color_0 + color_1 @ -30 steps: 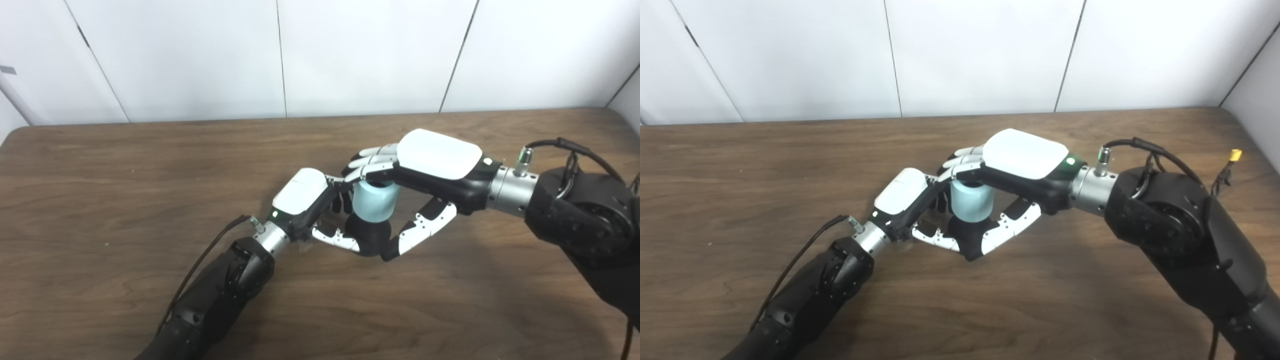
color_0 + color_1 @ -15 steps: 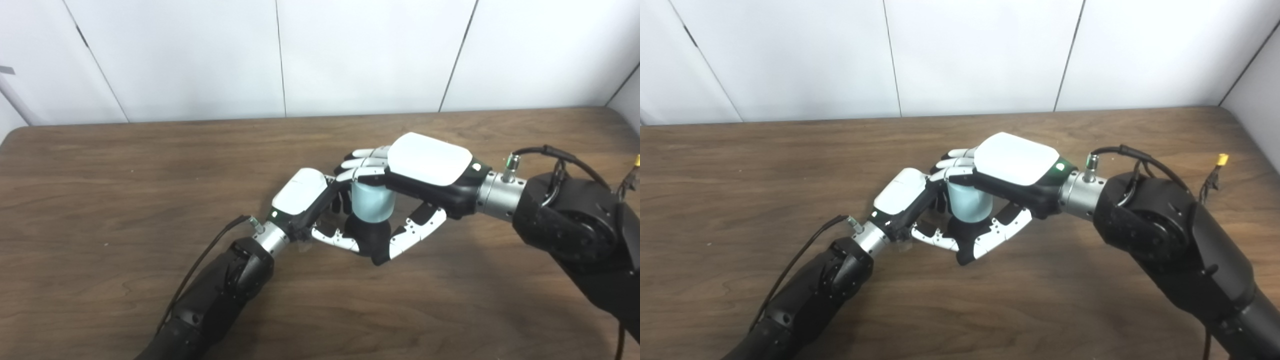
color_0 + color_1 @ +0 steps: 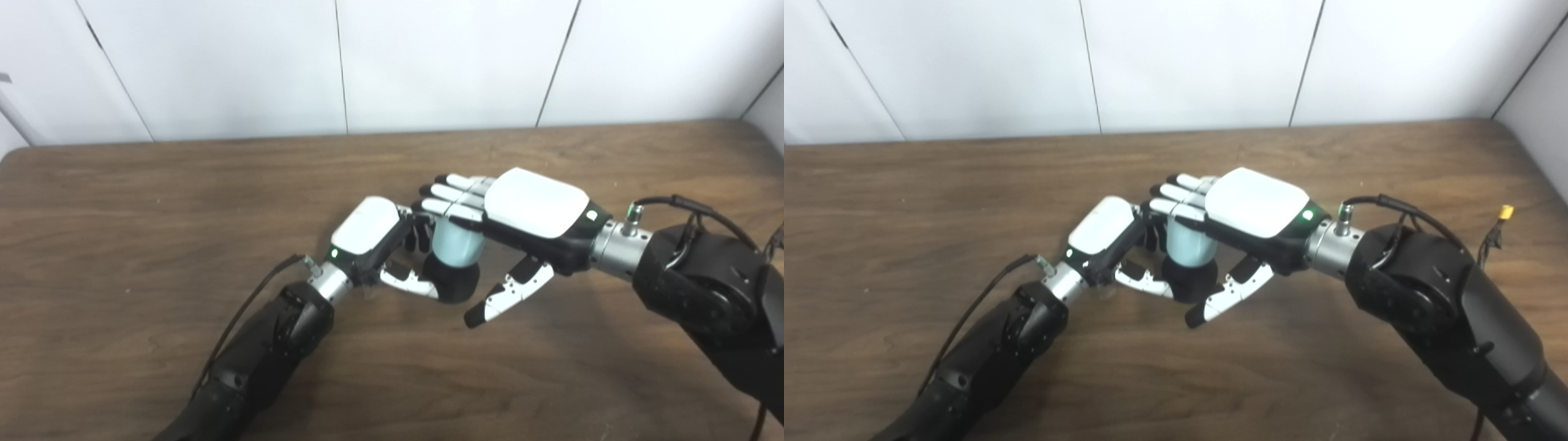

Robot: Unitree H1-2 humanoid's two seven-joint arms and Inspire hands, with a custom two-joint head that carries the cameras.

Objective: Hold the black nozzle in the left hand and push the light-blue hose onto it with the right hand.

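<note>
Your hose (image 3: 454,244) already sits down over the nozzle (image 3: 452,283), upright near the middle of the table (image 3: 122,202), so the push looks done or nearly so. Your left hand (image 3: 375,240) is closed around the nozzle. Your right hand (image 3: 520,214) has its fingers spread above the hose, thumb clear, gripping nothing. What's left: confirm seating, then withdraw.
</note>
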